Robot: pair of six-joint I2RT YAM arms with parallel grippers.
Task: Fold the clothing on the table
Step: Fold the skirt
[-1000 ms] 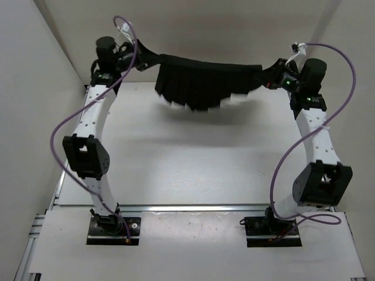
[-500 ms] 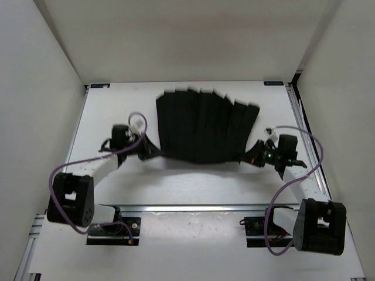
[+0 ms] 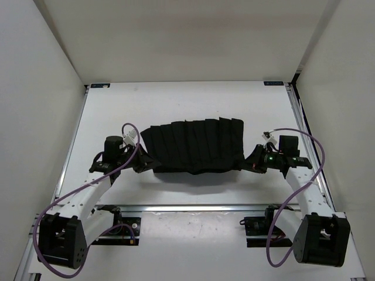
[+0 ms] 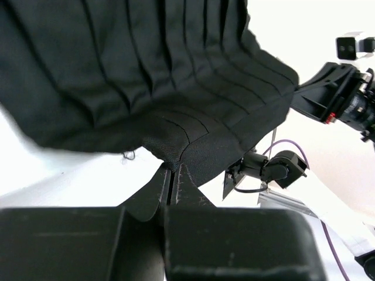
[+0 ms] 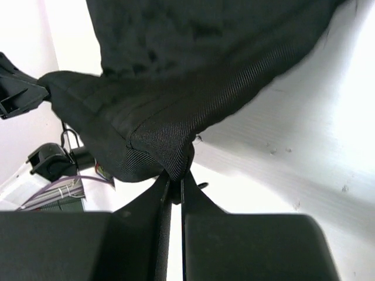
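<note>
From above, you had the black pleated fabric garment (image 3: 193,146) stretched between the two claws, its far part lying on the matte white table (image 3: 176,102) beyond them. The left claw (image 3: 142,163) was clenched on one near corner and the right claw (image 3: 252,163) on the other. The hem between them sagged a little in the middle, and a shadow under it suggested it hung just off the surface. By my reckoning, the step was laying this fold down. To do it well, you needed both claws level and apart enough to take out that sag, then lowered together.

In the left wrist view, the fingers were pinched tight on a small tuck of cloth right at their tips. The pleats fanned away ahead of them and toward the other claw. That was a thin bite, so a hard sideways pull looked likely to slip it.

In the right wrist view, it was the same story, with the jaws closed on a folded corner just ahead of the tips and white table below. You wanted the cloth resting down before letting go.
</note>
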